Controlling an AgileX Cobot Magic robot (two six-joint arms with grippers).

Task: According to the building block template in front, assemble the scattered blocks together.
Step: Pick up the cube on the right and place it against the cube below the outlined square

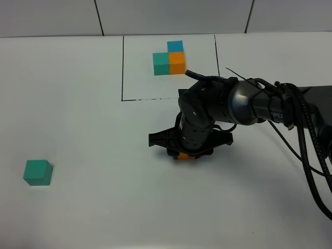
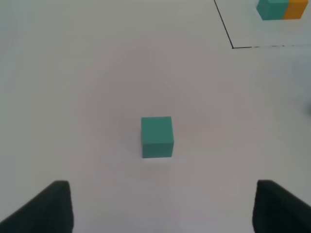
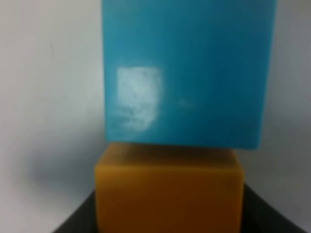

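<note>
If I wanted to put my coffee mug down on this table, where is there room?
Widest bare stretch: between the teal cube and the right tool, in front of the black outline. The far left corner is free too. Crowded spots: inside the outline around the template, and under that tool, where the orange cube and blue cube sit together.

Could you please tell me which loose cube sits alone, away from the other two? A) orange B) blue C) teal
C: the teal cube sits alone at the left of the exterior view, while the orange cube and blue cube touch each other in the right wrist view.
</note>
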